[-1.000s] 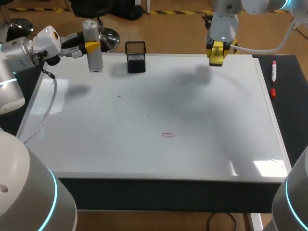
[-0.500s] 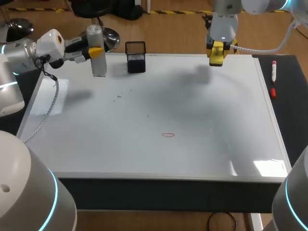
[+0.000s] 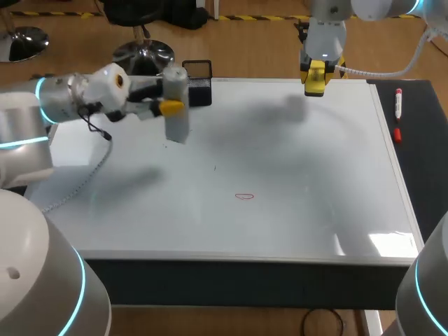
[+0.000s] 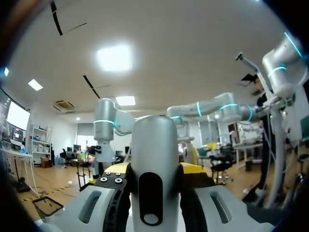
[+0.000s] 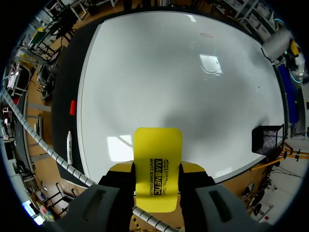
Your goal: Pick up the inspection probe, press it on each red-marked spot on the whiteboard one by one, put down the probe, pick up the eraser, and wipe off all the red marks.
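- The inspection probe point(image 3: 175, 103) has moved a fair bit in the last second. It was over the far left corner of the whiteboard point(image 3: 294, 210), and now it hangs upright further in, just in front of the black mesh cup point(image 3: 201, 70).
- My left hand point(image 3: 171, 108) is clamped on it from both sides. In the left wrist view the silver body sits snug between the fingers.
- It looks lifted off the board, going by the shadow thrown well to its near side, so I'd say nothing is pressed yet.
- The only red mark point(image 3: 243, 197) I can spot is a small loop near the front middle, still well apart from the probe. My guess is the arm is swinging across to line up over it.
- My right hand point(image 3: 316, 78) hasn't budged. It hangs at the far edge of the board, gripping the yellow eraser point(image 5: 157, 174), so the wipe step is pre-loaded.
- A marker point(image 3: 397, 103) lies off to the right of the board, untouched.
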Robot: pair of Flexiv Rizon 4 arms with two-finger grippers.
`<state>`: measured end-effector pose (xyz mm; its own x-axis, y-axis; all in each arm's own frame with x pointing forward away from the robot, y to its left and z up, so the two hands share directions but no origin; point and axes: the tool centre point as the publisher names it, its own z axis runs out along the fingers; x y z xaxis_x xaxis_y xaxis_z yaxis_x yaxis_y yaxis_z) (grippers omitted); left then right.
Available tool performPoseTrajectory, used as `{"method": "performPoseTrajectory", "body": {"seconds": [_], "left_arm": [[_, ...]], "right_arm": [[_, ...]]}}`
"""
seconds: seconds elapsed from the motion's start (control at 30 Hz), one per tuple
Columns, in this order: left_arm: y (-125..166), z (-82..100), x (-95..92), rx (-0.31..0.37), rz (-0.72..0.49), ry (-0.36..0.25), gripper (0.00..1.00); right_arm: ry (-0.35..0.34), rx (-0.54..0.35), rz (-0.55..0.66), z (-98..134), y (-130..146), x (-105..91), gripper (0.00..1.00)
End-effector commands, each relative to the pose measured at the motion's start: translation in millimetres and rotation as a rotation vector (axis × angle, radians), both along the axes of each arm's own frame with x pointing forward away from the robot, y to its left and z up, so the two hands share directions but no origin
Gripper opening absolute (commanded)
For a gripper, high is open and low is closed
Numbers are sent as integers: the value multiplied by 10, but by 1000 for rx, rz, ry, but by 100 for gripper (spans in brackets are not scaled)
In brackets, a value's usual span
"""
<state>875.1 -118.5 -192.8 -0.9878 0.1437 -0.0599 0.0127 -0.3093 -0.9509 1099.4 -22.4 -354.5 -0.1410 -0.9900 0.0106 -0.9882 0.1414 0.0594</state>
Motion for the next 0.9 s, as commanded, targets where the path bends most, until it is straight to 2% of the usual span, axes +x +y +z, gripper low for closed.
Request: {"method": "performPoseTrajectory", "body": {"seconds": [0.03, 0.2, 0.27, 0.43, 0.5, 0.77, 0.9], "left_arm": [[-274, -42, -223, -9, -39, 3, 0], [-545, -107, -503, -1, -115, -2, 0], [-646, -158, -571, 20, -137, -13, 0], [-852, -280, -711, 12, -176, 18, 0], [-926, -322, -763, 23, -185, 10, 0], [-1134, -470, -788, 4, -183, 53, 0], [-1222, -533, -826, 10, -185, 53, 0]], "right_arm": [[0, -3, 2, 16, -9, 2, 0], [0, -3, 2, 16, -9, 2, 0], [0, -3, 2, 16, -9, 2, 0], [0, -3, 2, 16, -9, 2, 0], [0, -3, 2, 16, -9, 2, 0], [0, -3, 2, 16, -9, 2, 0], [0, -3, 2, 16, -9, 2, 0]]}}
